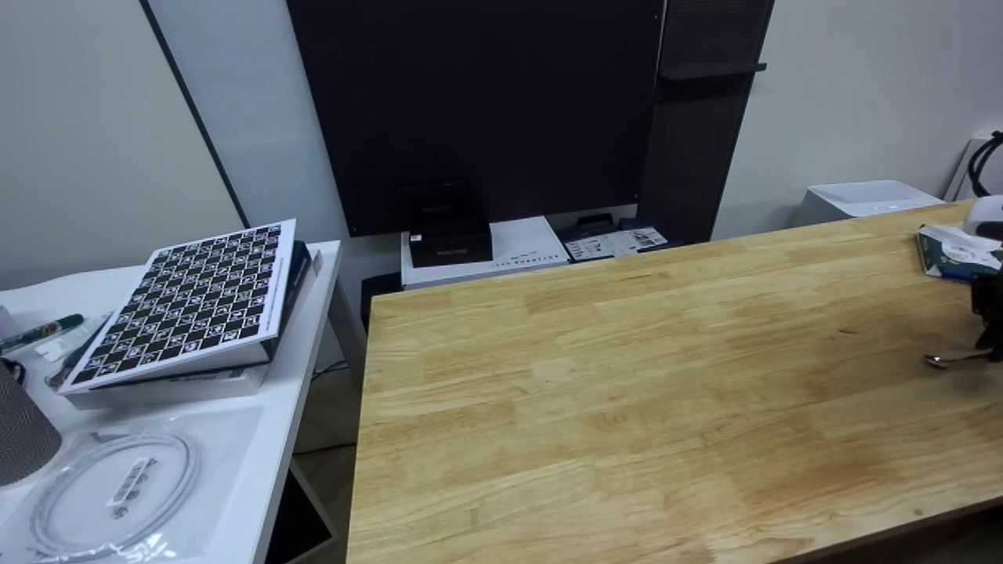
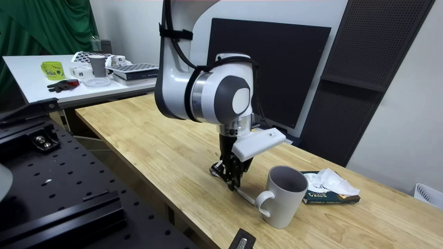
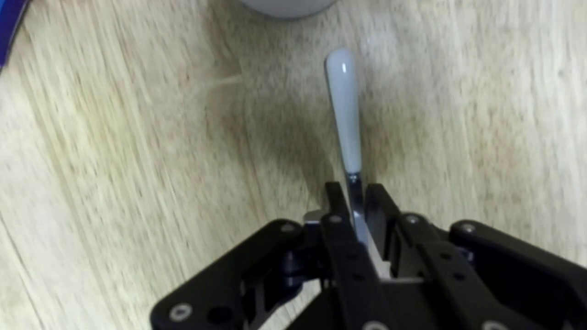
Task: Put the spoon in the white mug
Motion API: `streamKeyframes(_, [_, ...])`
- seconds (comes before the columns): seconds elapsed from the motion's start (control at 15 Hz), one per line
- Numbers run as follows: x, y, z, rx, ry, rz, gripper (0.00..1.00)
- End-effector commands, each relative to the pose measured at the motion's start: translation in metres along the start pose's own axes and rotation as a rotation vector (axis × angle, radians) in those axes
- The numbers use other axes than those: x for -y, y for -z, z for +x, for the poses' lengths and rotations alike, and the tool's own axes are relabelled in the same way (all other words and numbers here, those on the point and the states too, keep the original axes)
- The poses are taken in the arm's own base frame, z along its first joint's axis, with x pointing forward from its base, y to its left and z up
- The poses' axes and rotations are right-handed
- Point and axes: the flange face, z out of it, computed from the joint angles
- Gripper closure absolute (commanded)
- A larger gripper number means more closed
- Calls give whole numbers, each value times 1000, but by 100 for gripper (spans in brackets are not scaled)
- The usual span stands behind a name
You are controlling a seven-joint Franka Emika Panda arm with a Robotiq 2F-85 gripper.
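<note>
The spoon lies on the wooden table (image 2: 166, 148). Its pale handle (image 3: 345, 110) points up the wrist view, and its metal neck runs between my fingers. The handle also shows in an exterior view (image 2: 246, 197), and the shiny bowl in an exterior view (image 1: 936, 361). My gripper (image 3: 352, 188) is low at the table, fingers narrowly apart on either side of the neck, with thin gaps visible; it also shows in an exterior view (image 2: 233, 186). The white mug (image 2: 282, 205) stands upright beyond the handle's end; its base (image 3: 291, 7) shows at the wrist view's top edge.
A dark green box (image 2: 323, 200) with a crumpled white tissue stands behind the mug. A dark piece with a metal insert (image 2: 242, 238) is at the table's near edge. A black perforated bench (image 2: 86, 166) adjoins. A blue edge (image 3: 8, 32) shows at top left.
</note>
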Motion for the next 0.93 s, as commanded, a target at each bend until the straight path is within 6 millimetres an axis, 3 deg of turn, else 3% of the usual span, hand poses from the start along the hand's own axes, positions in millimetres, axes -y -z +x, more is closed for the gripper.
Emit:
streamKeyframes(0.0, [-4, 6, 18, -14, -2, -20, 95])
streamKeyframes(0.4, [-4, 16, 6, -42, 0, -37, 95])
streamKeyframes(0.87, [-5, 3, -53, -52, -79, -3, 95])
